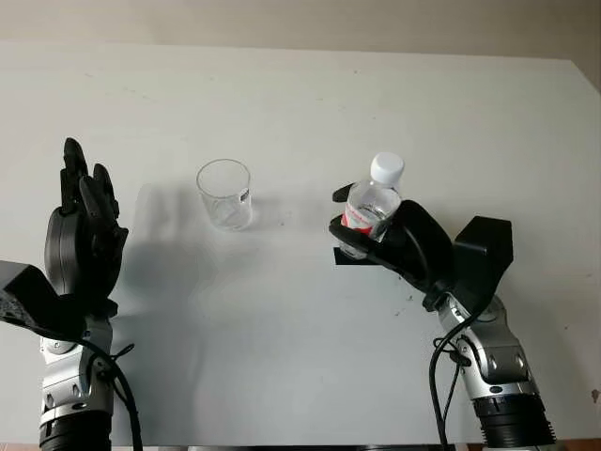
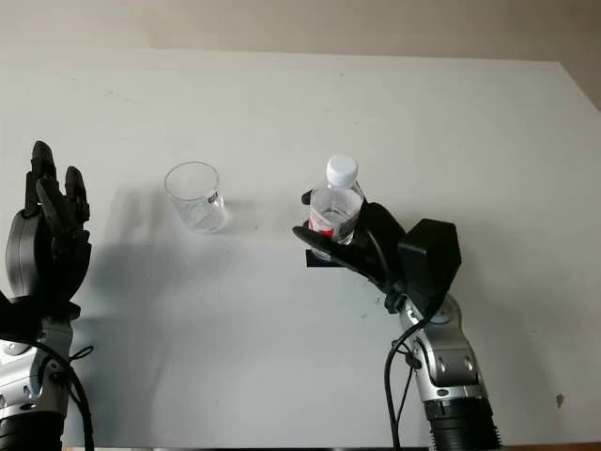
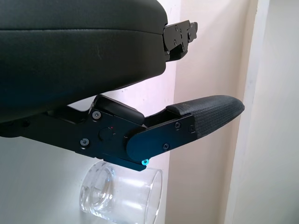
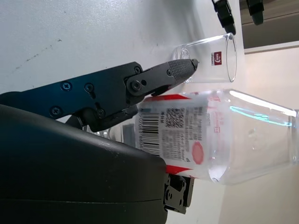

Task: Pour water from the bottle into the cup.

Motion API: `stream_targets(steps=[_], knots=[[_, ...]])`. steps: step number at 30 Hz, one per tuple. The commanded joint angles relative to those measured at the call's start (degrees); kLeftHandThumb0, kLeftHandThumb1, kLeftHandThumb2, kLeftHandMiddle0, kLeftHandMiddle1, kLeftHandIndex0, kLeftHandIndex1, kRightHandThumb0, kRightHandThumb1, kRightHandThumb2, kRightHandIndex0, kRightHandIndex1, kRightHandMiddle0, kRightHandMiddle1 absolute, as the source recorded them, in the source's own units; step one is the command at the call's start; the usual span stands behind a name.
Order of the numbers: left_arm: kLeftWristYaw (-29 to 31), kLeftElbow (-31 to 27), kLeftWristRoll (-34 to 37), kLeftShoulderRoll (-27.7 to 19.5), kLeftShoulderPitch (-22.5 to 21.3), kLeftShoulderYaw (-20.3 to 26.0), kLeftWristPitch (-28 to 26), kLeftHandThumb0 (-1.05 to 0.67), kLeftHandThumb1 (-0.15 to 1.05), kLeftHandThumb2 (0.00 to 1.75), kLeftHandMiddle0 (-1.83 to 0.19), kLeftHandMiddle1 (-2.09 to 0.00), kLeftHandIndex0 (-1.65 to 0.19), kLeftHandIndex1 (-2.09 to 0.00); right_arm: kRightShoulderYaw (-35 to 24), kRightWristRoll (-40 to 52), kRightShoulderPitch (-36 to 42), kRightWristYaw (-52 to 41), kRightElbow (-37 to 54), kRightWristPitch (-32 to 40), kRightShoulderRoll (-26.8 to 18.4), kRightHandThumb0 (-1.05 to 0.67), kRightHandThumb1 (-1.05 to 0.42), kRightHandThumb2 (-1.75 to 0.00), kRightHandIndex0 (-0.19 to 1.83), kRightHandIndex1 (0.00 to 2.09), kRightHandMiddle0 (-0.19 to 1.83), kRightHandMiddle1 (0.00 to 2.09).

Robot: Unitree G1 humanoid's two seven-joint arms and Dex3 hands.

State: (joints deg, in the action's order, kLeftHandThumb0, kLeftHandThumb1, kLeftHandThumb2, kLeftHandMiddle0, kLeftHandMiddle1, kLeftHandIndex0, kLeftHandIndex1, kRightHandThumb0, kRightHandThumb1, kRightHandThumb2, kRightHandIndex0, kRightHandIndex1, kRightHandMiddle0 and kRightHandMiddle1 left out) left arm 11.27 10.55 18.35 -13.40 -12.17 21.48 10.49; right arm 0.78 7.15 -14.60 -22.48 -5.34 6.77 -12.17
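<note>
Just ahead of the right hand [image 1: 376, 235], wrapped by its black fingers [image 1: 355, 237], stands the bottle [image 1: 373, 202], upright on the white table [image 1: 300, 103] with its white cap on. The fingers close round its lower body, hiding most of the red-and-white label from the head camera; whether the bottle's bottom touches the table cannot be told from there. In the right wrist view the label [image 4: 182, 135], with barcode and red mark, shows plainly, one finger [image 4: 159, 79] lying along its edge, while the neck and cap run out of the picture. How much water is inside is hard to make out.

The cup [image 1: 224, 194], a clear glass with a small red mark near its rim, stands upright well apart from the bottle, toward the left hand's side and between the two hands. The left hand [image 1: 83, 225] is open, holding nothing, raised near the table's left side, with the cup off to its inner side. In the left wrist view the cup [image 3: 121, 196] is partly cut off behind that hand's finger [image 3: 187, 126].
</note>
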Motion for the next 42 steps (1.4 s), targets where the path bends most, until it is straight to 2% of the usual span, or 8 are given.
stream_targets(steps=[1, 4, 9, 12, 21, 25, 30, 42], knots=[[-0.11, -0.74, -0.10, -0.27, 0.65, 0.04, 0.18, -0.75, 1.05, 0.78, 0.19, -0.03, 0.19, 0.00, 0.05, -0.68, 2.21, 0.47, -1.19, 0.18, -0.34, -0.59, -1.02, -0.05, -0.19, 1.39, -0.19, 1.41], [0.26, -0.54, 0.18, -0.36, 0.56, 0.10, 0.22, -0.75, 1.05, 0.78, 0.19, -0.03, 0.19, 0.00, 0.10, -1.68, 2.76, 1.83, -0.14, 1.08, -0.67, -0.61, -1.01, -0.05, -0.19, 1.24, -0.19, 1.28], [-0.12, -0.91, -0.24, -0.52, 0.73, 0.00, -0.29, -0.76, 1.05, 0.78, 0.19, -0.03, 0.19, 0.00, -0.19, -2.14, 3.95, 1.85, 1.80, 0.96, -1.43, -0.62, -0.98, -0.05, -0.08, 0.25, -0.16, 0.39], [-0.02, -0.93, -0.09, -0.47, 0.72, 0.03, -0.33, -0.75, 1.05, 0.78, 0.19, -0.04, 0.19, 0.00, 0.05, -3.90, 4.69, 2.26, 1.63, -2.47, -2.05, -0.63, -0.97, -0.05, -0.11, 0.08, -0.18, 0.19], [-0.07, -0.67, -0.18, -0.34, 0.65, 0.06, -0.03, -0.75, 1.05, 0.77, 0.19, -0.05, 0.19, 0.00, -0.79, -5.54, 5.55, 4.13, 1.34, -7.46, -1.87, -0.70, -0.97, -0.05, -0.19, 0.00, -0.19, 0.01], [-0.04, -0.85, -0.14, -0.41, 0.70, 0.02, -0.21, -0.76, 1.05, 0.77, 0.19, -0.05, 0.19, 0.00, -0.70, -7.29, 5.73, 5.25, 0.89, -9.90, -2.50, -0.75, -0.96, -0.05, -0.19, 0.00, -0.19, 0.00], [0.15, -0.14, -0.18, -0.53, 0.31, 0.01, 0.06, -0.76, 1.05, 0.77, 0.19, -0.05, 0.19, 0.00, 0.88, -16.56, 6.17, 12.71, -0.32, -17.28, -3.16, -0.75, -0.93, -0.04, -0.19, 0.00, -0.19, 0.00], [0.29, 0.16, -0.33, -0.54, 0.02, -0.01, 0.33, -0.76, 1.05, 0.77, 0.18, -0.05, 0.19, 0.00, 1.64, -15.56, 4.03, 15.58, -3.71, -21.85, -0.14, -0.80, -0.96, -0.06, -0.19, 0.00, -0.19, 0.00]])
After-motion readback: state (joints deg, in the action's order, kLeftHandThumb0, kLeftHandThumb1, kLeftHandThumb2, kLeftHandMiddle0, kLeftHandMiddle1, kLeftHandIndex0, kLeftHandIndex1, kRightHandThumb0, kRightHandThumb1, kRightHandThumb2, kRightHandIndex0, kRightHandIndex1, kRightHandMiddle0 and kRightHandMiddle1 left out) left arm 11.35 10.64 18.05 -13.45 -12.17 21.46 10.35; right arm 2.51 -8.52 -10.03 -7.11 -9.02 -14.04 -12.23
